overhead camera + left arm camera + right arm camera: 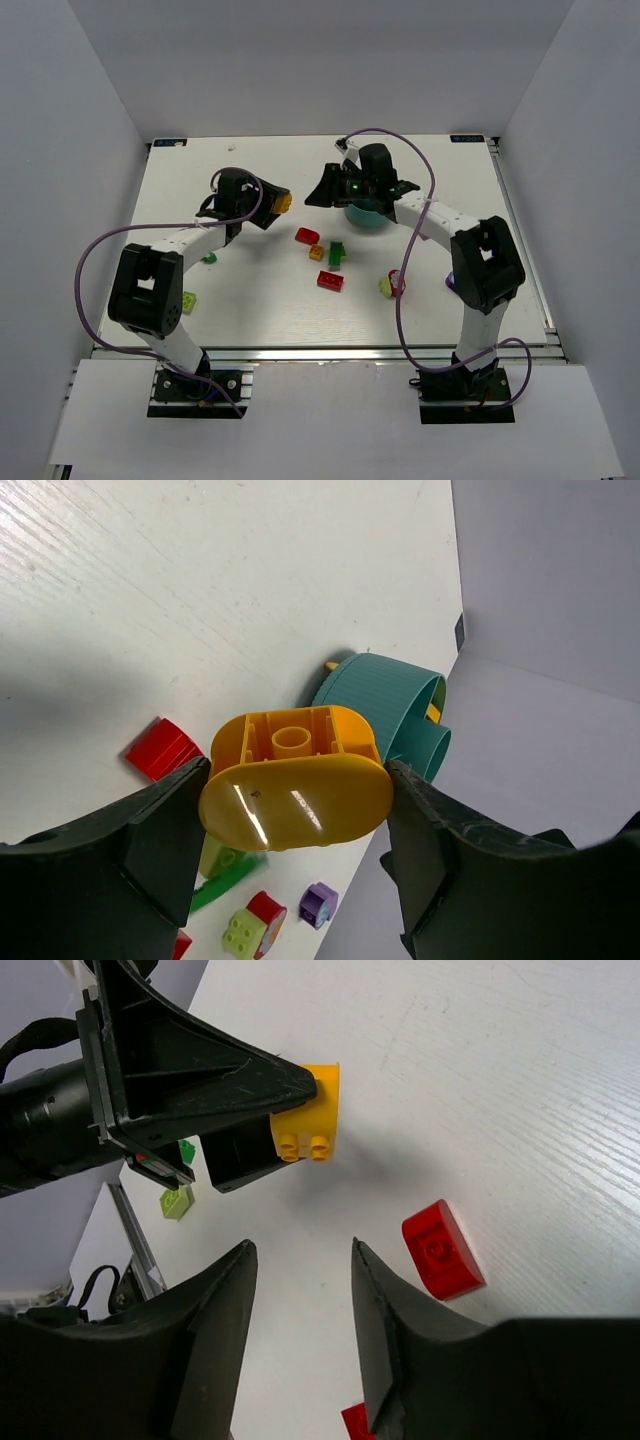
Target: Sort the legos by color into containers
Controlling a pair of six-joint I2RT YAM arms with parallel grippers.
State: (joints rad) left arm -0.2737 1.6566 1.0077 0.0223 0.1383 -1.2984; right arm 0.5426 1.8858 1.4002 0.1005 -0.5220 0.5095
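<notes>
Grasping a yellow-orange rounded plastic brick [300, 742] by its ends, your left pincer [297, 785] hangs above the white surface [250, 290], apart from the ribbed teal plastic bowl [375, 695]; your right pincer [300, 1260], released and empty, crowds that bowl, so the arms could collide on delivery

Light is bright and even, coming from above, and the white table [260, 300] nearly washes out. Shadows are soft and faint. Two white glare streaks sit on the yellow brick [295, 805], and the wrist views stretch at the edges.
</notes>
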